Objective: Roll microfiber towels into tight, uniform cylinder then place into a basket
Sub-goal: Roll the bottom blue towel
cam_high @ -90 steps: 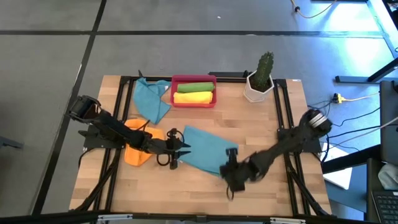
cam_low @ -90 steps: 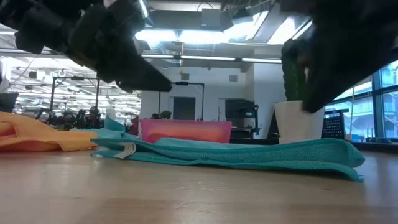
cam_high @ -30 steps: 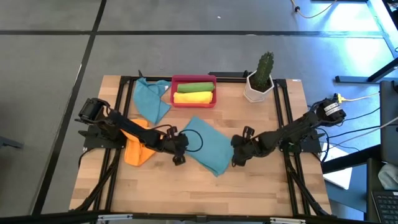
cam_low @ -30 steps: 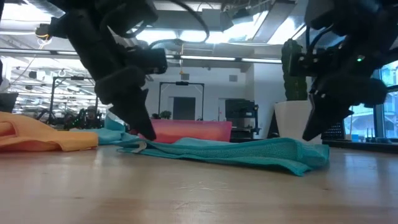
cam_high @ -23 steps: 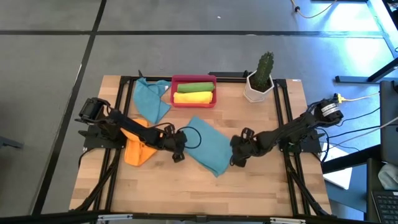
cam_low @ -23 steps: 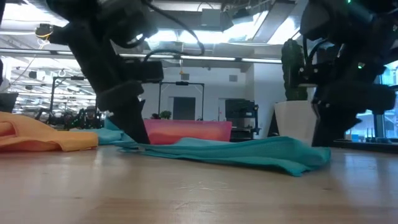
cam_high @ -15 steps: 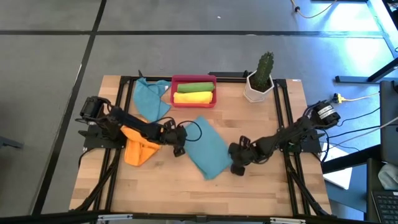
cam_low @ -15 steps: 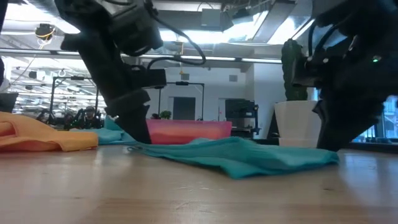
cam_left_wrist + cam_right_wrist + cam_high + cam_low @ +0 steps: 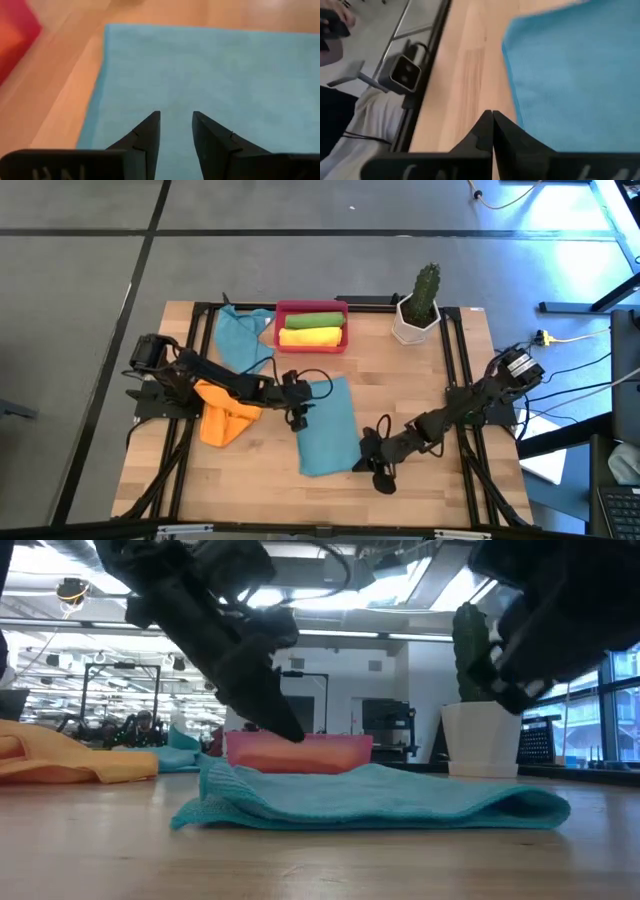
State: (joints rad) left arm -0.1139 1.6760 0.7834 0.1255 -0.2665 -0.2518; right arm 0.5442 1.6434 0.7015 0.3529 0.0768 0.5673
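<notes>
A teal towel [image 9: 328,425] lies flat on the wood, its long sides running near to far; it also shows in the low view [image 9: 380,798]. My left gripper [image 9: 299,418] hangs just above the towel's left side, fingers apart [image 9: 175,120], with nothing between them. My right gripper [image 9: 378,475] is shut [image 9: 492,117] over bare wood, beside the towel's near right corner [image 9: 570,75]. The red basket [image 9: 312,306] at the far edge holds a green roll [image 9: 313,320] and a yellow roll [image 9: 310,337].
A crumpled orange towel [image 9: 225,420] lies under my left arm. Another teal towel [image 9: 243,340] lies left of the basket. A white pot with a cactus [image 9: 417,315] stands at the far right. A small camera [image 9: 402,72] sits at the table's near edge.
The teal towel has swung round on the table from lying slantwise to lying straight, near to far, and has spread flat. My right gripper has gone toward the near edge and tipped up off the towel. My left gripper has moved a little toward the far right and come down.
</notes>
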